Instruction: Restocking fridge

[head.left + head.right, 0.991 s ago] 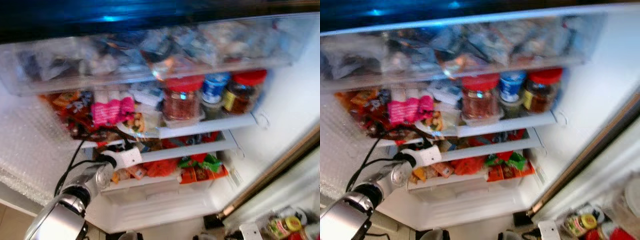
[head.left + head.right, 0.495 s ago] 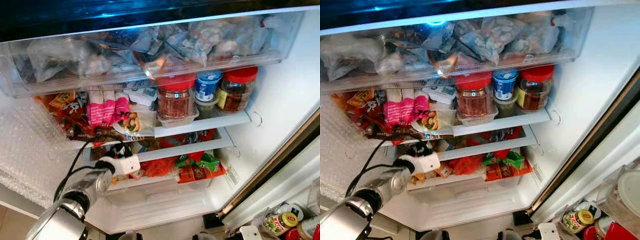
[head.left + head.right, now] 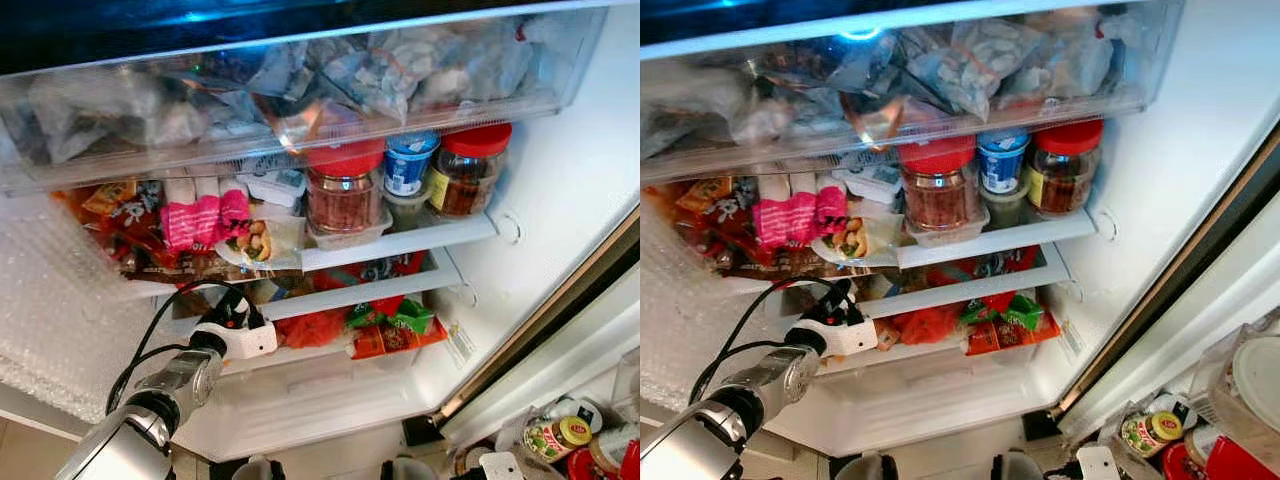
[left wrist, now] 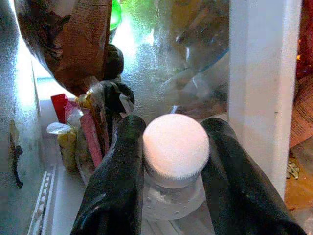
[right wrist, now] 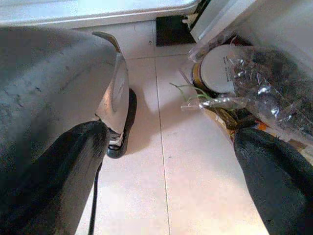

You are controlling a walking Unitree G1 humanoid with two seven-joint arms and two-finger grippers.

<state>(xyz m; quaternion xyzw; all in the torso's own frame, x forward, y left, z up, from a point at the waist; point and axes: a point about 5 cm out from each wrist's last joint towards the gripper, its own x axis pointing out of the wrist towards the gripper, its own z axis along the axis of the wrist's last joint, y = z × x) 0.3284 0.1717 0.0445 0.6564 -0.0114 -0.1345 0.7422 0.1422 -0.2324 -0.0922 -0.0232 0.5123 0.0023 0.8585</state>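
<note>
**Bottle going onto the lower fridge shelf**

We hold a clear plastic bottle with a white screw cap [image 4: 176, 149] clenched at the neck between the two black fingers [image 4: 120, 181] of our left gripper [image 3: 232, 315]; it sits at the left end of the open fridge's lower white shelf [image 3: 400, 290], beside packets of food; above stand red-lidded glass jars [image 3: 345, 190] and a clear drawer [image 3: 300, 90]; we judge placing is in hand; next we must set the bottle down upright, then let go; our right gripper [image 5: 171, 181] hangs idle, fingers spread, over the tiled floor [image 5: 161, 147].
</note>
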